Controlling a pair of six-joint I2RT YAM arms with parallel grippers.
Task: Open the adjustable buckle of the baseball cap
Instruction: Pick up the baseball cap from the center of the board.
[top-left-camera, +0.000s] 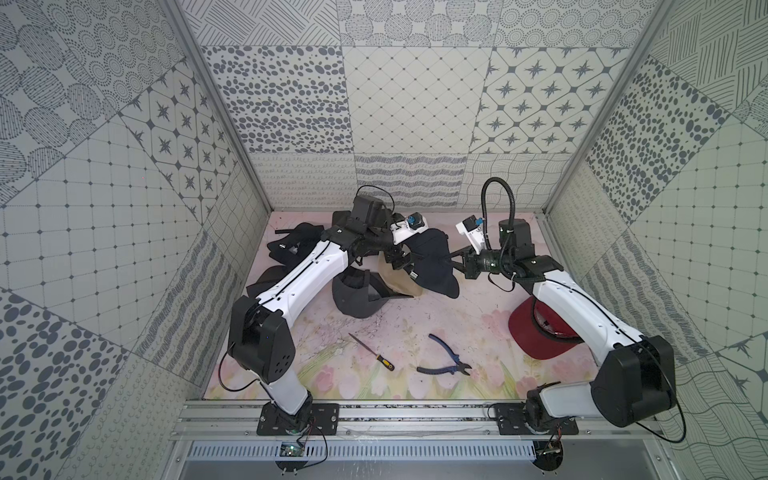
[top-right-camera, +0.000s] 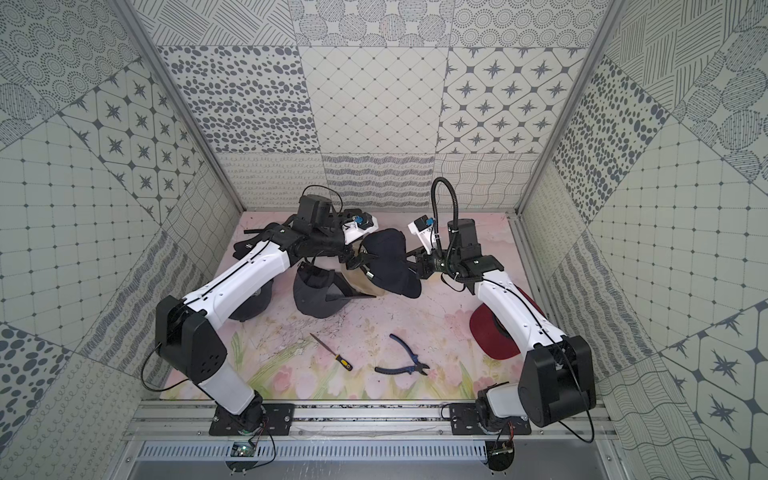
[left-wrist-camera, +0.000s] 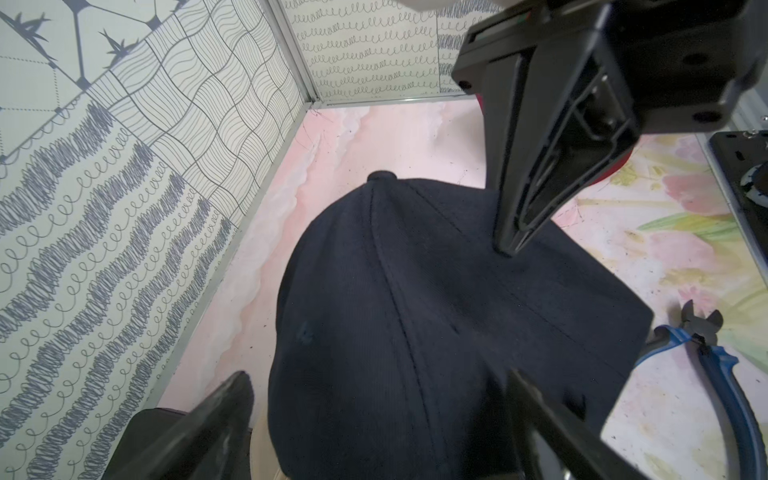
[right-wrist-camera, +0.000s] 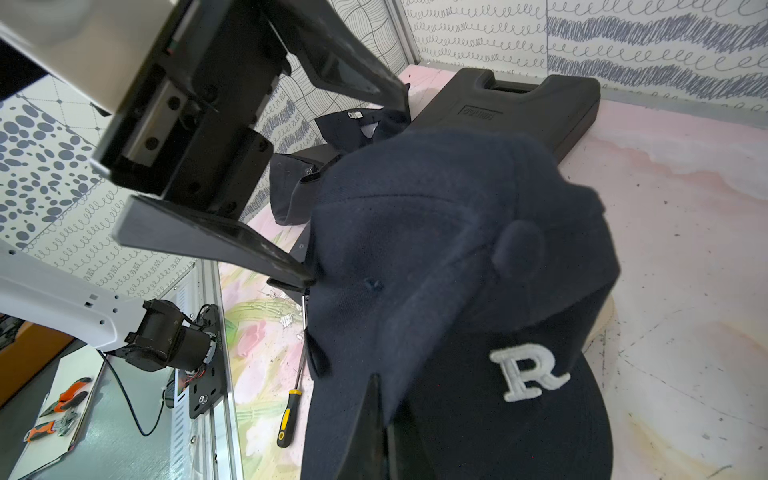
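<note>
A: Tan cap (top-left-camera: 401, 284) lies nearest, partly under the navy cap (top-left-camera: 432, 259), toward the table's (top-left-camera: 415, 332) far edge. Right gripper (top-left-camera: 451, 259) clamped on its crown; the cloth may slip.

B: Left gripper (top-left-camera: 399, 261) wide, empty, by the buckle (top-left-camera: 412, 274). Could snag the tan one instead.

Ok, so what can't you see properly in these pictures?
- Buckle: just a tiny silver speck in both top views; in the left wrist view the navy cap hides it. Open or shut, I cannot tell.
- Red cap: the right arm covers part of it in both top views.
- Tan cap: partly hidden by the navy cap and left gripper, but a broad piece shows.
</note>
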